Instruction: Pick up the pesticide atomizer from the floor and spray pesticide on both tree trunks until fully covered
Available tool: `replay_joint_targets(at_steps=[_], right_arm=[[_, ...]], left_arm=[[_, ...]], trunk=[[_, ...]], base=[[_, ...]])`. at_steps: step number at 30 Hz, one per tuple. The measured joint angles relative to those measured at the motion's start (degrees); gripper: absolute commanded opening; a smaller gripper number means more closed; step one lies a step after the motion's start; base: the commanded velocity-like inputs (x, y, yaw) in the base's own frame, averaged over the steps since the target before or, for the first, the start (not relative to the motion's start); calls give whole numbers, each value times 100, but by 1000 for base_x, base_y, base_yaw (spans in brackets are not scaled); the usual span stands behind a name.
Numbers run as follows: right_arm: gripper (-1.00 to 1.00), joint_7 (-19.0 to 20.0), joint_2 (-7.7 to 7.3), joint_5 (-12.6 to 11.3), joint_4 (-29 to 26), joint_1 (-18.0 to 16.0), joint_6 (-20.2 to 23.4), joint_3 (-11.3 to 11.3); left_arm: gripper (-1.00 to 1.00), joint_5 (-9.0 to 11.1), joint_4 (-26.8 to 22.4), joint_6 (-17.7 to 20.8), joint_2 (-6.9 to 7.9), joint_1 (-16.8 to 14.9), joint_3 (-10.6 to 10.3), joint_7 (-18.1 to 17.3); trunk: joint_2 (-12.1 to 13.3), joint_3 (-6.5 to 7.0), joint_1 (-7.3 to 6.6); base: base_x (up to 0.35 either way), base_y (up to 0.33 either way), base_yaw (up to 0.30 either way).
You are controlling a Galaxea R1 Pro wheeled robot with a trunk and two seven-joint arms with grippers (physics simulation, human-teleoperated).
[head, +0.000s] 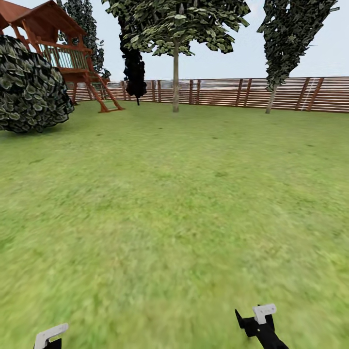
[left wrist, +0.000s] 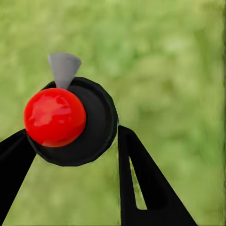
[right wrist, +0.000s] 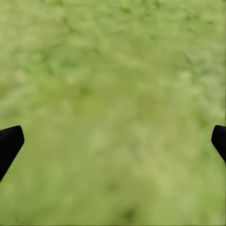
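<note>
Between the left end effector's (left wrist: 77,155) black fingers (left wrist: 150,188) sits the atomizer (left wrist: 70,120): a round black body with a red ball top and a grey nozzle (left wrist: 63,68), held closed-on above the grass. It looks like light, rigid, smooth plastic, so gripping the body's sides should suit. Right end effector (right wrist: 113,146) is spread wide and holds nothing. Lawn (head: 174,203) is flat and roomy. Far off by the fence (head: 291,94) stand a pale-trunked tree (head: 175,72), another tree (head: 283,53), a bush (head: 29,87) and a playhouse (head: 63,53).
</note>
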Motion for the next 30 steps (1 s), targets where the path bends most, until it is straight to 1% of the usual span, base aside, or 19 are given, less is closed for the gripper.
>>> replay_joint_targets(at_steps=[30], right_arm=[[100,0,0,-2,-6,0,0,0]], left_arm=[[-100,0,0,0,0,0,0,0]], trunk=[[0,0,0]], base=[[341,0,0]])
